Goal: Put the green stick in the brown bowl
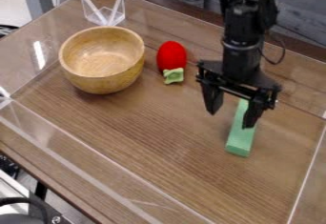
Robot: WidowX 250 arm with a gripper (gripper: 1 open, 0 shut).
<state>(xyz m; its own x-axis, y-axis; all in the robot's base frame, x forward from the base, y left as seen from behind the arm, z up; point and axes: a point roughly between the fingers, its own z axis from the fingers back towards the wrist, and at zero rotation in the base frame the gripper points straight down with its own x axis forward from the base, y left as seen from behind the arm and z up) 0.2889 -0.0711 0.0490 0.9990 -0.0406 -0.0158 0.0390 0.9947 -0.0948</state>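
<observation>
The green stick (241,136) lies on the wooden table at the right, pointing away from the camera, its far end covered by my gripper. My gripper (237,107) points straight down over that far end, open, with its right black finger over the stick and its left one off to the left of it. Nothing is held. The brown bowl (102,59), round, wooden and empty, stands at the left, well apart from the stick.
A red strawberry-like toy (171,56) with a small green leaf sits between bowl and gripper. Clear plastic walls (76,147) edge the table at the front and left. A clear folded piece (102,10) stands behind the bowl.
</observation>
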